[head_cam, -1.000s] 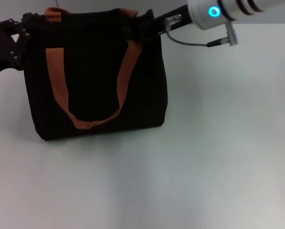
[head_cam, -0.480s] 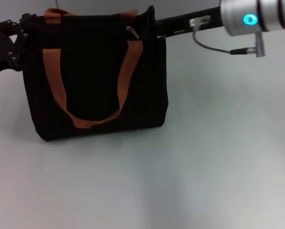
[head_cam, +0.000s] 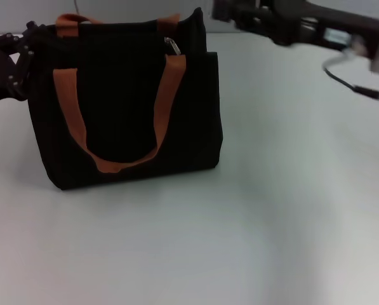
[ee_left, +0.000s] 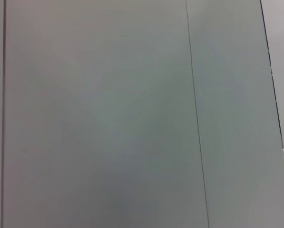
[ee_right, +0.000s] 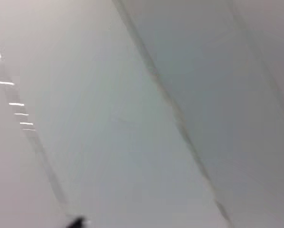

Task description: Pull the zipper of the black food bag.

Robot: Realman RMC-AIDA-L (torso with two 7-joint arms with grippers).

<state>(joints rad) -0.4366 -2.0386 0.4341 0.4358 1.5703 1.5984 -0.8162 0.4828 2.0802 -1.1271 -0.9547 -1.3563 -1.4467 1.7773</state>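
Since the earlier frames the right gripper is pulling away from the top edge of the black food bag, now sitting clear of the bag's upper right corner and blurred, so I cannot tell how its jaws are standing; the right arm is reaching in from the upper right of the head view with a cable trailing beneath it; the zipper is lying free as a small silver tab at the bag's top edge, just above the right leg of the orange handle, with nothing gripping it; the bag is standing upright on the white table, in the left half of the view; the left gripper is pressing against the bag's upper left corner, though whether its jaws are clenched on the fabric I cannot tell; both wrist views are showing only pale grey panelled surfaces.
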